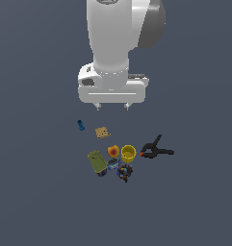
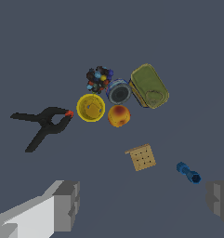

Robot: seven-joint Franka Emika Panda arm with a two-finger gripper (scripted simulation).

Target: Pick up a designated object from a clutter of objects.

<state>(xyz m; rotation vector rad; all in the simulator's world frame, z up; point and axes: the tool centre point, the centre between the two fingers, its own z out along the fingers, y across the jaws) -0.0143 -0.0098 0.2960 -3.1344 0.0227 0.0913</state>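
Note:
The designated object, a small tan cube with dark dots (image 1: 102, 132) (image 2: 141, 157), lies on the grey floor apart from the rest of the clutter. My gripper (image 1: 112, 106) (image 2: 143, 204) hangs open well above the floor, behind the cube in the exterior view, with nothing between its fingers (image 2: 67, 204). The clutter of objects lies just in front of the cube: an orange fruit (image 1: 113, 151) (image 2: 118, 115), a yellow cup (image 1: 128, 153) (image 2: 90, 108) and an olive-green can (image 1: 96, 161) (image 2: 149, 85).
A black clamp (image 1: 156, 150) (image 2: 42, 127) lies at the exterior view's right of the cup. A tiny blue piece (image 1: 81, 125) (image 2: 188, 173) sits beside the cube. Dark multicoloured bits (image 1: 124, 172) (image 2: 99, 79) and a round blue-rimmed item (image 2: 119, 91) lie near the can.

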